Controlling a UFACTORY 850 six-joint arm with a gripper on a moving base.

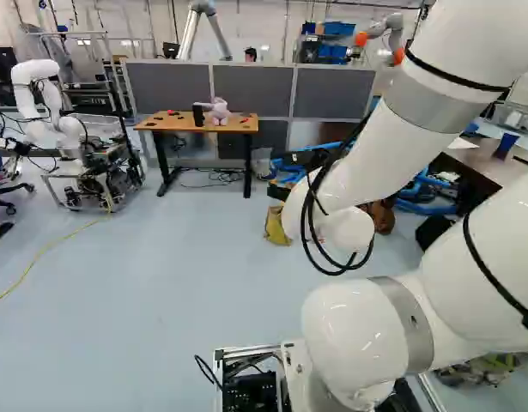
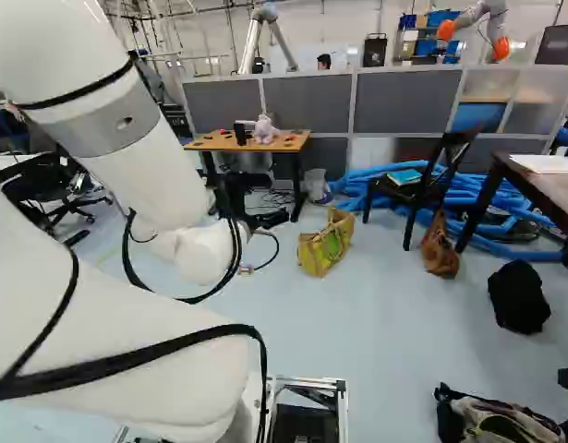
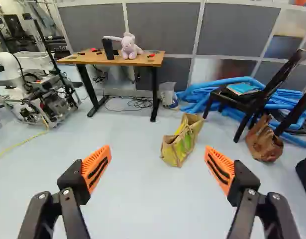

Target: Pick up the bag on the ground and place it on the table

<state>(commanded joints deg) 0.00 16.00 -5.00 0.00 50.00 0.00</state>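
Wide apart, the jaws [image 2: 271, 201]. On the pale floor [image 3: 123, 129], ahead of the jaws and between their lines, the yellow-green bag [image 3: 178, 144]. Farther ahead of the jaws, the table [image 3: 90, 59], with a plush toy [image 3: 129, 47] and a black cylinder [image 3: 108, 50] on top. Behind, grey partitions [image 3: 162, 27]. Off to one side of the jaws, blue tubes [image 3: 195, 94], a chair [image 3: 232, 101] and a brown bag [image 3: 264, 142]; off to the other, another robot [image 3: 48, 94].

No readable text in any view, no legible label, brand, number or sign
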